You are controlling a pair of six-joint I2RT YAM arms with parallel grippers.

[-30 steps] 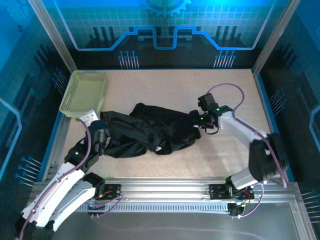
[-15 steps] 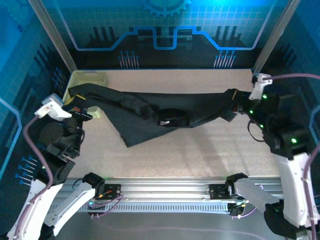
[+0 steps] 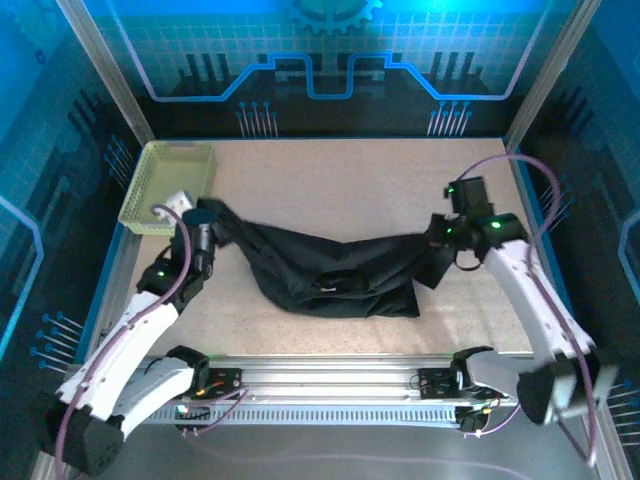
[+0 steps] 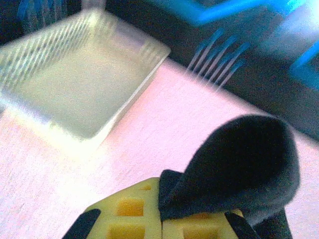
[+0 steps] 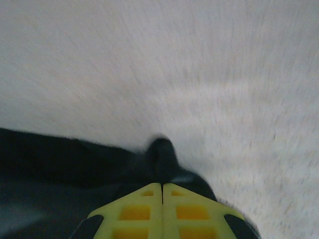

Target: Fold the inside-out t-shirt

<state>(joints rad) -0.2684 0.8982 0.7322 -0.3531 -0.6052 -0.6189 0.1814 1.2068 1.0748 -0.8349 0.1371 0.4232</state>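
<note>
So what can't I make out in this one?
Top external: sleeves, collar and seams of the black fabric t-shirt, lost in dark bunched folds.
Left wrist: mesh of the pale yellow-green basket, motion-blurred.
Right wrist: most of the shirt, cut off by the left and bottom edges.
Both wrist views: how much cloth the yellow left fingers and right fingers pinch, hidden by the fingers themselves.

Lit evenly from above, tinted blue by glowing far and side walls (image 3: 330,60). Sharp overhead; smeared with motion blur at both wrists, basket (image 4: 75,87) included.
</note>
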